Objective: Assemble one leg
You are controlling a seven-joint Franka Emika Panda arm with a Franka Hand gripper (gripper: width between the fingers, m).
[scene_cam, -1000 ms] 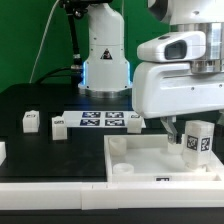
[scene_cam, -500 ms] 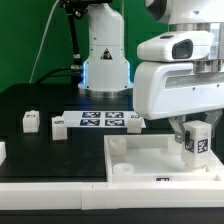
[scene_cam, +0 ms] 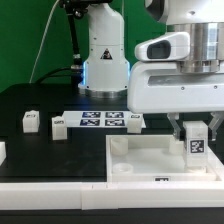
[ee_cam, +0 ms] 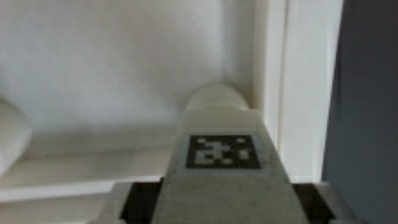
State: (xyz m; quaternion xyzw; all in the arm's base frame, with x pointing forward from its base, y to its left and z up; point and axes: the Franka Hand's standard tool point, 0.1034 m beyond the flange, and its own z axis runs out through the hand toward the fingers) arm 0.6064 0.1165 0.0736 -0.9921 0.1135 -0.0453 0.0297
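Closing is the change: the end effector (scene_cam: 196, 137), open before, is now pinching the leg (scene_cam: 196, 150). Directly beneath, the tray (scene_cam: 128, 166) shows a few round white shapes inside. Spare legs (scene_cam: 58, 124) lie well apart on the desk (scene_cam: 40, 100).

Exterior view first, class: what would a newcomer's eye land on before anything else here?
The big white end effector at the exterior view's right, gripping the leg upright over the white tray. Next, the leg's black-and-white tag stands out in the wrist view.
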